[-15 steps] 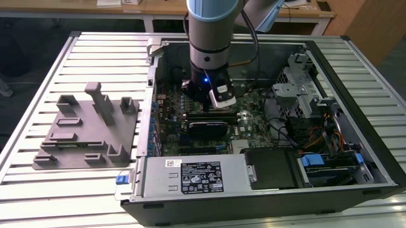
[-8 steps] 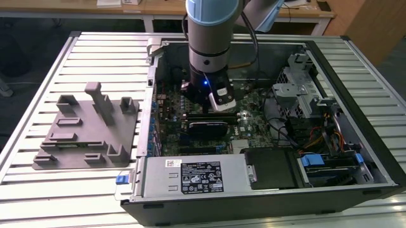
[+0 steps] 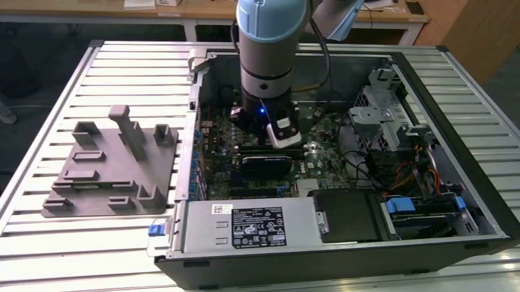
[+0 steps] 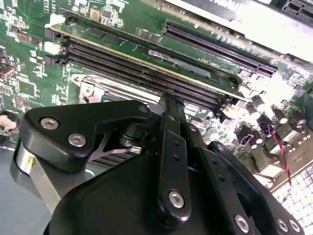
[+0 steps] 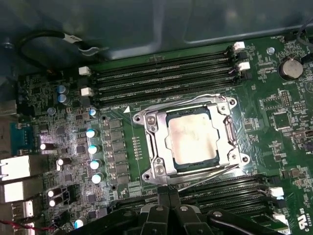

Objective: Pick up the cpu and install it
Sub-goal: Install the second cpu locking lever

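Near the centre of the first wrist view, the cpu (image 5: pixel 191 139) already lies flat inside the metal socket frame (image 5: pixel 152 147) on the motherboard (image 5: pixel 274 122), so the placing seems done. At the lower edge, the gripper (image 5: pixel 169 197) shows its fingers pressed together and empty. Whether the cpu is fully seated, I cannot tell.

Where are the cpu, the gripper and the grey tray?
cpu (image 5: pixel 191 139), first wrist view, middle of its metal top.
gripper (image 5: pixel 168 196), first wrist view, between its fingertips.
grey tray (image 3: pixel 101 182), exterior view, its flat base.
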`<state>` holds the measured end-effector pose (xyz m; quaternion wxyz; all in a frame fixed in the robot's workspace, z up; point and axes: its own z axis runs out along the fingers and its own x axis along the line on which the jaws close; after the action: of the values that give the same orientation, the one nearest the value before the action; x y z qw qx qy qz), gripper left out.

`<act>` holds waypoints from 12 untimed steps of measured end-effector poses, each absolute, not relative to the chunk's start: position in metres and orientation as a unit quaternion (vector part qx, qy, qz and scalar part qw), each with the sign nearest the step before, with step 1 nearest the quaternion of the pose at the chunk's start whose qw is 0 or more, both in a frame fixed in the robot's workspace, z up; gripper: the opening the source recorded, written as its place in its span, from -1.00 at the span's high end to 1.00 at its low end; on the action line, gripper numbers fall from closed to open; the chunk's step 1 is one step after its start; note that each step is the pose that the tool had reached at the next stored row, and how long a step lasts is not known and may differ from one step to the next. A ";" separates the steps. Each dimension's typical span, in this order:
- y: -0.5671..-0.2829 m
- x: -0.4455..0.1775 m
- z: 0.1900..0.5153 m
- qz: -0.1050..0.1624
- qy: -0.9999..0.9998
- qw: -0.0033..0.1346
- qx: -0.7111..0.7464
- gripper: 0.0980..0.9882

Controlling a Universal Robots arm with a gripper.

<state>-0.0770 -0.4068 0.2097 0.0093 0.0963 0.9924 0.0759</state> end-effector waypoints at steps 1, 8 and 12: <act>-0.407 -0.078 0.209 0.079 0.992 0.009 0.095 0.98; -0.408 -0.082 0.203 0.099 0.991 0.007 0.090 0.98; -0.408 -0.084 0.201 0.104 0.991 0.006 0.087 0.98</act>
<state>-0.0838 -0.4078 0.2010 0.0060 0.0873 0.9908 0.1036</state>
